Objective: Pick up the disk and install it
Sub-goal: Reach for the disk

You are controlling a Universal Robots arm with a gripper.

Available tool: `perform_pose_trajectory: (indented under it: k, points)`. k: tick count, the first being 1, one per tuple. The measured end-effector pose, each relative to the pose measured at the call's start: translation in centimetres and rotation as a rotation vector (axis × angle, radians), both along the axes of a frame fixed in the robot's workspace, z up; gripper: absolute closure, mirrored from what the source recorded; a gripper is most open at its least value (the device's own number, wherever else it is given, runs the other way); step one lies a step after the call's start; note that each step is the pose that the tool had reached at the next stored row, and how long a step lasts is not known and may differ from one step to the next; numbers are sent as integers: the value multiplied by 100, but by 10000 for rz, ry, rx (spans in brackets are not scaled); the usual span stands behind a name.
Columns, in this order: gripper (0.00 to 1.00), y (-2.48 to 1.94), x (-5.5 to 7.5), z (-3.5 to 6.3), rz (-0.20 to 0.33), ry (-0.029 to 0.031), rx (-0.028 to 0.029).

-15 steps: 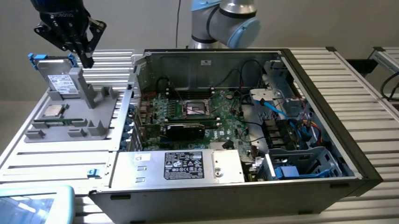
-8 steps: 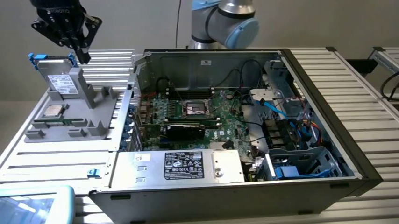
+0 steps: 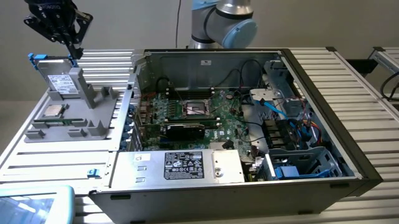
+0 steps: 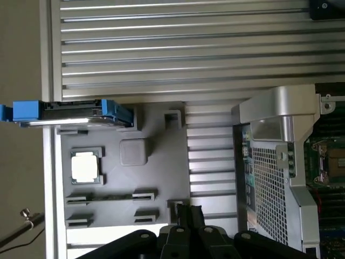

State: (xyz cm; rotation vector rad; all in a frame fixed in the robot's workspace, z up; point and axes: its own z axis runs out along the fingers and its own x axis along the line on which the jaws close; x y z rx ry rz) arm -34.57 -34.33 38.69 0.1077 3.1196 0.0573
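Note:
The disk (image 3: 62, 80) stands upright on its edge in a grey fixture (image 3: 93, 100) at the exterior view's left, its white label facing out and a blue carrier frame around it. My gripper (image 3: 75, 52) hangs higher than the disk and off to its side, fingers shut with nothing between them. In the wrist view the disk (image 4: 70, 113) appears edge-on with blue carrier ends, well apart from my shut gripper (image 4: 187, 213).
A small square CPU chip (image 3: 51, 111) (image 4: 85, 166) lies in the same fixture (image 4: 161, 162). The open computer case (image 3: 206, 60) (image 4: 269, 162) sits beside it, with motherboard, cables, a silver labelled box (image 3: 187, 165) and a blue-edged drive bay (image 3: 299, 170). The arm's base (image 3: 221, 23) stands behind.

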Motion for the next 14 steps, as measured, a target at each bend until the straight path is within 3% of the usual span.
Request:
perform_pose_trajectory:
  k: [14]
  points:
    - [89,292,-478,-1,1,72,-36]
